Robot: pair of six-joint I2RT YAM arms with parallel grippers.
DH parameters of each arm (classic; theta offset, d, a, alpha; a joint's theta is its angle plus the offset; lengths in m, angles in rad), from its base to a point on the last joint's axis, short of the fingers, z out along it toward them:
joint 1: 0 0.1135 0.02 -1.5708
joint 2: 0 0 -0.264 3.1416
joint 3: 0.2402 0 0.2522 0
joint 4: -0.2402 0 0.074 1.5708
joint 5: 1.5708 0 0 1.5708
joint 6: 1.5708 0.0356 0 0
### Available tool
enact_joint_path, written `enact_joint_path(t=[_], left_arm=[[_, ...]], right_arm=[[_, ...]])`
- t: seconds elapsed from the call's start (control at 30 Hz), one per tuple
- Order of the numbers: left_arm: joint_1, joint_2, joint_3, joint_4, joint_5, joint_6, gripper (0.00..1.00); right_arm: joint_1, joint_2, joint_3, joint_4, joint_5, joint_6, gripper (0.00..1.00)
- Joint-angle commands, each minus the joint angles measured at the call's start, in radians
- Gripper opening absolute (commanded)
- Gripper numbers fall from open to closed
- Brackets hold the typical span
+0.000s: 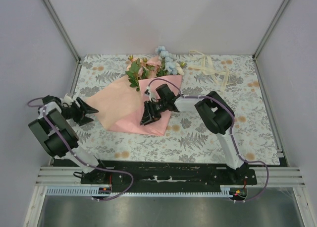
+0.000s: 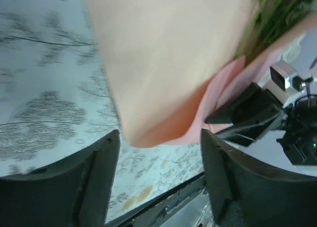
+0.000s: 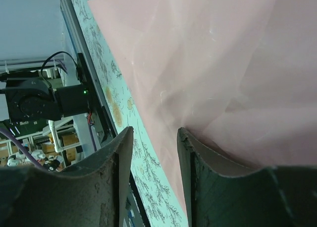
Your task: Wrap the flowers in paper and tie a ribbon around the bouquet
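Top view: flowers (image 1: 148, 68) are lying on the paper (image 1: 121, 105), mid desk (image 1: 198, 133); ribbon (image 1: 213, 71) is lying apart, far right.
Left wrist: left claw (image 2: 159, 135) is standing open, paper corner just beyond its 2 fingers.
Right wrist: right claw (image 3: 154, 130) is gaping narrowly, paper edge meeting 1 finger.

paper (image 1: 124, 105): salmon-pink matte sheet, folded over itself, lying flat at the centre of the desk (image 1: 208, 138).
flowers (image 1: 148, 68): peach roses, pale blue blossoms, green leaves; heads protrude past the paper's far edge.
ribbon (image 1: 213, 71): cream strand, loosely looped, far right, apart from the paper.
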Motion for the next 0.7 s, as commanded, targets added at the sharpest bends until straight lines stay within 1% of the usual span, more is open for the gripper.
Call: enact_joint_path(t=[0.0,0.1,0.23,0.27,0.37,0.5,0.6,0.67], left_arm=[[0.089,0.076,0.073,-0.028,-0.082,0.102,0.83],[0.090,0.148,0.121,0.038,-0.099,0.108,0.86],[0.084,0.222,0.152,0.165,-0.117,0.061,0.86],[0.076,0.236,0.153,0.196,-0.129,0.021,0.86],[0.023,0.268,0.149,0.235,-0.166,0.007,0.86],[-0.049,0.305,0.112,0.320,-0.209,-0.039,0.83],[-0.095,0.360,0.141,0.354,-0.195,-0.068,0.82],[-0.112,0.383,0.173,0.354,-0.143,-0.071,0.82]], right_arm=[[-0.002,0.056,0.024,-0.056,0.059,-0.012,0.49],[-0.003,0.073,0.028,-0.063,0.054,-0.003,0.47],[-0.005,0.073,0.018,-0.063,0.052,0.005,0.46],[-0.005,0.071,0.016,-0.065,0.052,0.004,0.46],[-0.008,0.067,0.002,-0.068,0.060,0.005,0.45],[-0.010,0.063,-0.007,-0.074,0.062,0.010,0.45],[-0.010,0.066,-0.004,-0.077,0.060,0.014,0.45],[-0.010,0.071,-0.001,-0.080,0.059,0.014,0.45]])
